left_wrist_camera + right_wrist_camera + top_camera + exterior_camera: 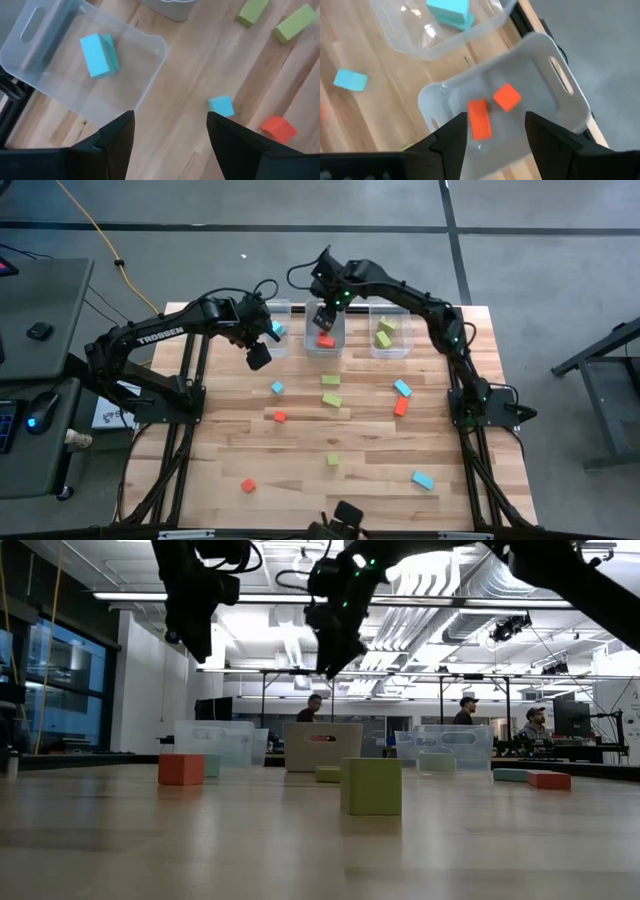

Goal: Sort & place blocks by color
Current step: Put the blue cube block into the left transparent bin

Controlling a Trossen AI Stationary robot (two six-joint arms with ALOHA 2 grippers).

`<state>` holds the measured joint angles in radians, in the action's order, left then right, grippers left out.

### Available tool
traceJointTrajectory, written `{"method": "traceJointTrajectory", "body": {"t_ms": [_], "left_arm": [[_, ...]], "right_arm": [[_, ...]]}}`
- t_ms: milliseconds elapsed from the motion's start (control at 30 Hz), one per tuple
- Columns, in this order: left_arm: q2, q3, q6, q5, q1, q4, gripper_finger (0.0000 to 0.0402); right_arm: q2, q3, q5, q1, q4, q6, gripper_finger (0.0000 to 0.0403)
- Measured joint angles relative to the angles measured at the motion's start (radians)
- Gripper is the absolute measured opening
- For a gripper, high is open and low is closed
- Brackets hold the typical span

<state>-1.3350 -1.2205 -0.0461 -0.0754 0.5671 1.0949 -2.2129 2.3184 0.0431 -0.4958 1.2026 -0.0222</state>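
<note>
A wooden table (300,480) holds three clear bins along its far edge and loose blocks scattered nearer. The left gripper (170,132) hovers just beside the left bin (150,85), fingers spread and empty; a light blue block (98,54) lies inside. The right gripper (495,127) hangs over the middle bin (560,95), fingers apart, holding nothing, above two red-orange blocks (480,119). Both arms reach far, elbows bent. Next, each should probably lift clear before reaching for loose blocks.
</note>
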Motion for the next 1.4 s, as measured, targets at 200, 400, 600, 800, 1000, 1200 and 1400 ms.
{"method": "traceJointTrajectory", "body": {"t_ms": [200,400,600,800,1000,1200,1400], "left_arm": [[-0.002,0.051,-0.033,0.067,-0.004,-0.002,0.0227],[-0.002,0.108,-0.110,0.064,-0.055,-0.001,0.0227],[-0.002,0.170,-0.276,0.064,-0.128,-0.085,0.0227],[-0.002,0.232,-0.405,0.065,-0.194,-0.199,0.0227],[-0.021,0.267,-0.504,0.064,-0.239,-0.241,0.0227],[-0.074,0.309,-0.571,0.061,-0.275,-0.292,0.0227],[-0.158,0.311,-0.587,0.022,-0.299,-0.353,0.0227]], "right_arm": [[0.071,-0.001,-0.044,0.008,0.080,0.065,0.0190],[0.134,-0.001,-0.124,0.021,0.129,0.075,0.0190],[0.178,-0.001,-0.147,0.020,0.178,0.056,0.0190],[0.194,-0.001,-0.147,0.017,0.197,-0.001,0.0190],[0.193,-0.001,-0.146,0.017,0.204,-0.046,0.0190],[0.193,-0.001,-0.146,0.017,0.204,-0.050,0.0190],[0.193,-0.001,-0.145,0.017,0.204,-0.064,0.0190]]}}
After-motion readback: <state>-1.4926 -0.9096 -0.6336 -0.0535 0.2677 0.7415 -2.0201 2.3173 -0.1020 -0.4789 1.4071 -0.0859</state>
